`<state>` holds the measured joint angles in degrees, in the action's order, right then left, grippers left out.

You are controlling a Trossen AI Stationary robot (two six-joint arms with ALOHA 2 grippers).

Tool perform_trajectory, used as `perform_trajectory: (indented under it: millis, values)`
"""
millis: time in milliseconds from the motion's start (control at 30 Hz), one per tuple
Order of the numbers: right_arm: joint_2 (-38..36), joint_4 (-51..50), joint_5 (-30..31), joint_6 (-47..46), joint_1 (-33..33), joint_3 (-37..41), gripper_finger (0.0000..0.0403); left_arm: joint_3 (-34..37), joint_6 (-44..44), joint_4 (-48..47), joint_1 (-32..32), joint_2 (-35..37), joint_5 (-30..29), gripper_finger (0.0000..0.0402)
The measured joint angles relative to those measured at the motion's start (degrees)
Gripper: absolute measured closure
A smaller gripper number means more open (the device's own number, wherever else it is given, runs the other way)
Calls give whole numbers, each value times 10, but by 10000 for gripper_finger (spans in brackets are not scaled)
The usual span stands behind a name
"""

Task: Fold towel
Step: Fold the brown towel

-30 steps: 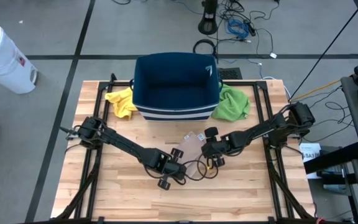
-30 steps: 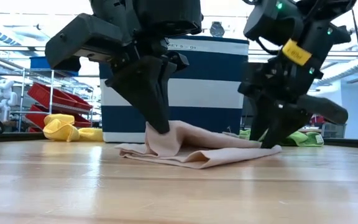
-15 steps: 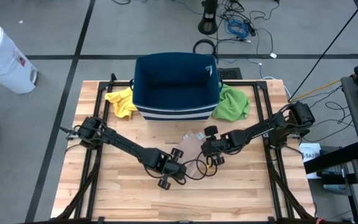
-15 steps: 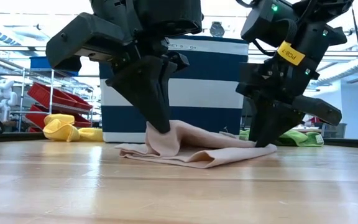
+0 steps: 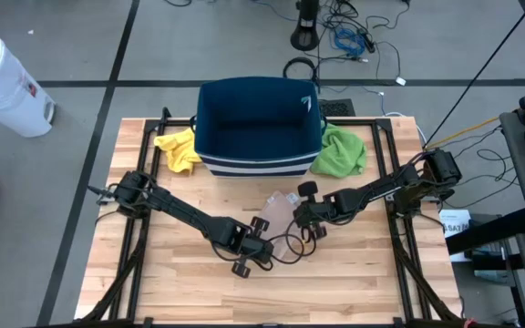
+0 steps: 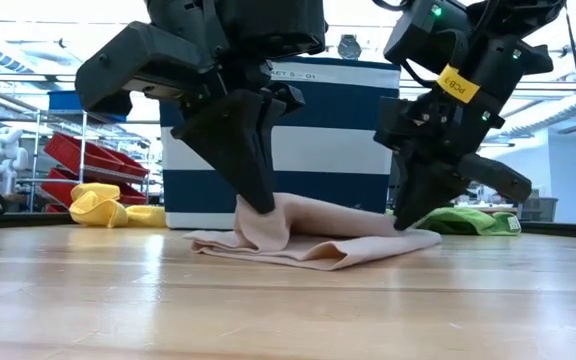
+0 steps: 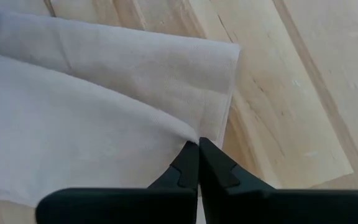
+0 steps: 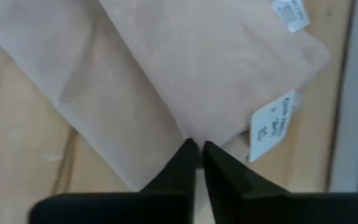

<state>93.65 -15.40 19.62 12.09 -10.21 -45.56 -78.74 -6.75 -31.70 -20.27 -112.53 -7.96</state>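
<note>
A beige towel (image 5: 281,210) lies partly folded on the wooden table (image 5: 180,282), in front of the bin. Its lower layers lie flat on the wood (image 6: 318,250), and a hump of it stands up at the left (image 6: 268,225). My left gripper (image 6: 263,208) is shut on that hump, also seen in the left wrist view (image 7: 197,144). My right gripper (image 6: 405,222) is shut on the towel's right end, beside two white tags (image 8: 271,127). My left gripper pinches a corner of the towel's upper layer (image 7: 188,134) between its two fingers, slanting down from the table's left. That part is raised a little above the layers that lie flat. My right gripper pinches the towel's edge (image 8: 194,127) between its two fingers, close to the white tags, slanting down from the table's right. The edge is barely off the wood, and the towel between the two grippers lies slack.
A navy bin with white stripes (image 5: 258,128) stands at the far middle of the table. A yellow cloth (image 5: 176,148) lies to its left and a green cloth (image 5: 340,150) to its right. Bare wood stretches toward the near edge.
My right gripper has shut on the towel's right end and shifted a little toward the table's left. The towel's right end has been drawn in with it. The left gripper and the hump it holds have stayed put.
</note>
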Motion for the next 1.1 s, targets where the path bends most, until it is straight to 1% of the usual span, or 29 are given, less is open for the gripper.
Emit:
perform_trajectory:
  millis: [200,400,467,567,733,867,967,1100]
  values:
    - [-10,-2,69,9,0,0,400,0,0,-3,0,3,-6,401]
    - [-68,-35,89,9,-1,0,401,0,-7,7,0,39,-6,401]
    - [-91,-45,89,8,-1,0,402,0,-15,26,0,50,9,401]
    - [-125,-71,73,2,-1,0,402,0,-31,60,2,50,48,401]
    - [-162,-105,15,-15,1,0,403,0,-42,64,9,40,70,401]
    - [-164,-140,-12,-31,2,0,403,0,-41,94,17,40,77,401]
    - [-157,-170,-34,-41,3,0,396,0,-44,121,19,40,94,401]
    - [-152,-221,-27,-66,5,0,385,0,-52,174,22,34,130,401]
